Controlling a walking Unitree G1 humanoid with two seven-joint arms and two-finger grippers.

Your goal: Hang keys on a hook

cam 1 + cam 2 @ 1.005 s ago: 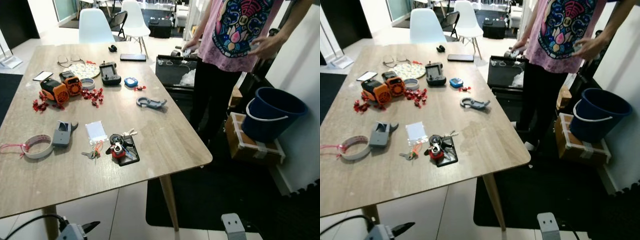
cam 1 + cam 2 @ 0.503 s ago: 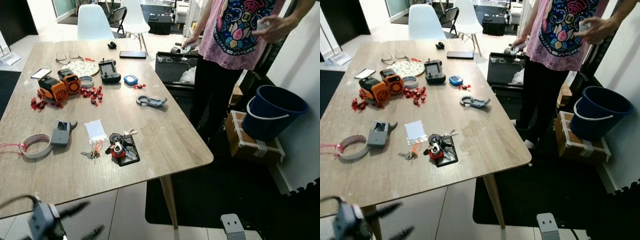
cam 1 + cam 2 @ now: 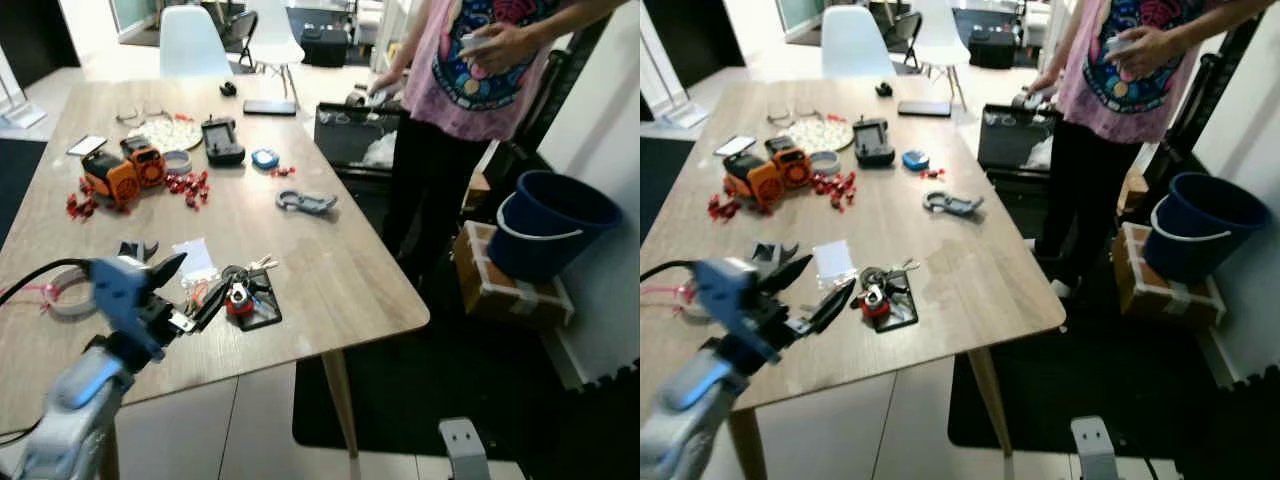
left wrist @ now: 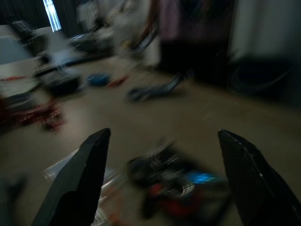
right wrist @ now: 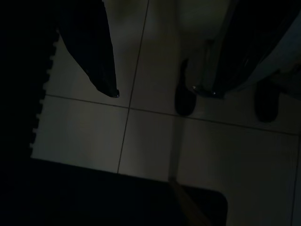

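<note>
Left eye view: left gripper point(image 3: 190, 285) is raised over the near edge of the wooden table point(image 3: 330, 270), fingers spread apart, empty. The bunch of keys point(image 3: 240, 295) with an orange coil lies close to its fingertips, on the bare table. Farther out from the gripper sit a grey hook point(image 3: 305, 202), an orange tool point(image 3: 122, 172), scattered red clips point(image 3: 185, 188) and a black remote point(image 3: 222, 140). A person in a pink shirt point(image 3: 480, 70) stands at the table's far right side, next to a blue bucket point(image 3: 555, 225).

Right eye view: same layout; a clear plastic sleeve point(image 3: 832, 260) lies beside the upper finger.

Left wrist view: blurred. Both black fingers point(image 4: 77, 183) frame a red-and-black bundle, set wide; hook point(image 4: 157, 89) behind them.

Right wrist view: very dark. Right gripper point(image 5: 155, 89) hangs over tiled floor point(image 5: 155, 155), fingers apart, nothing between them.
</note>
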